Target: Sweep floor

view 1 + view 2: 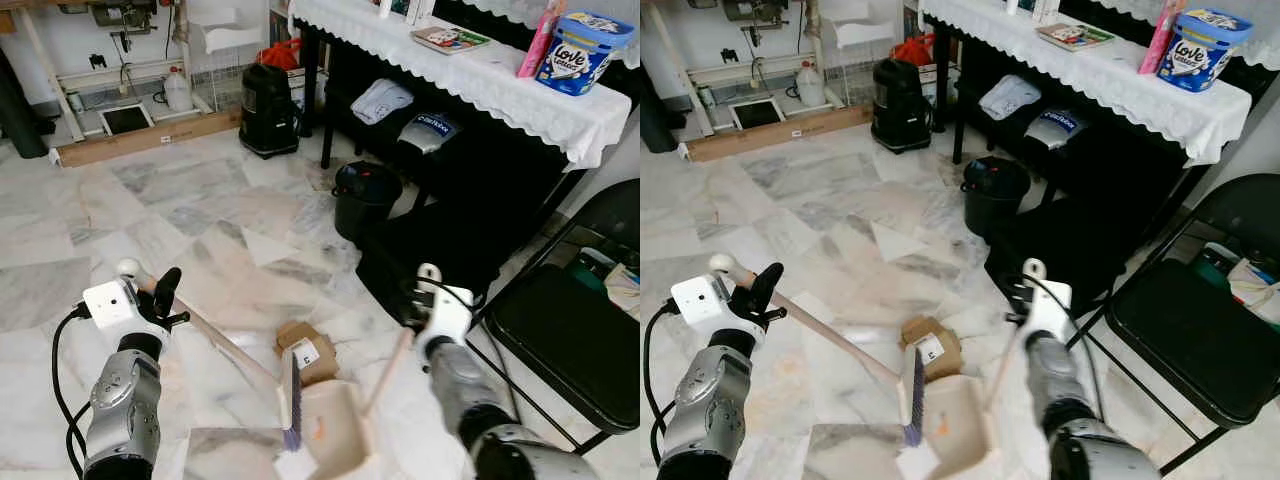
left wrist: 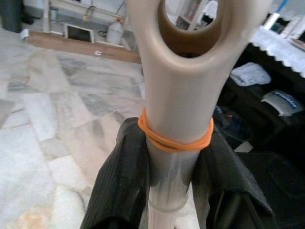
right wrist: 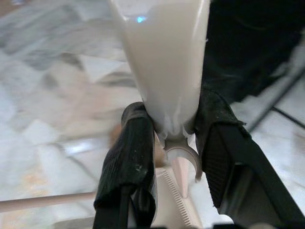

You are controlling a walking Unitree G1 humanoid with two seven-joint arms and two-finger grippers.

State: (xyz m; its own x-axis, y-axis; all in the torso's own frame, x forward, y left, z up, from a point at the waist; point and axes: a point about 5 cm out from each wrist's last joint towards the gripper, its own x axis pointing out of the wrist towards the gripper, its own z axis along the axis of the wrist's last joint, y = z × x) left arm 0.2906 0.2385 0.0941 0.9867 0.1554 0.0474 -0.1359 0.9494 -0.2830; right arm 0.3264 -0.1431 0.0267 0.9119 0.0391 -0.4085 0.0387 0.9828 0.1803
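My left gripper (image 2: pixel 174 162) is shut on the upper end of a beige broom handle (image 1: pixel 215 340), just below an orange rubber band (image 2: pixel 175 139). The handle slants down to the broom head (image 1: pixel 291 400), whose purple bristles rest on the marble floor beside a cream dustpan (image 1: pixel 335 425). A crumpled brown piece of cardboard (image 1: pixel 307 352) with a white label lies just beyond the pan and brush. My right gripper (image 3: pixel 174 138) is shut on the dustpan's pale upright handle (image 3: pixel 164 62), above the pan.
A black bin (image 1: pixel 365 195) and a black bag (image 1: pixel 430 255) stand ahead by the table with a white lace cloth (image 1: pixel 480 75). A black folding chair (image 1: pixel 570 330) is close on the right. A black appliance (image 1: pixel 267 110) and a wooden plank (image 1: pixel 150 138) lie farther back.
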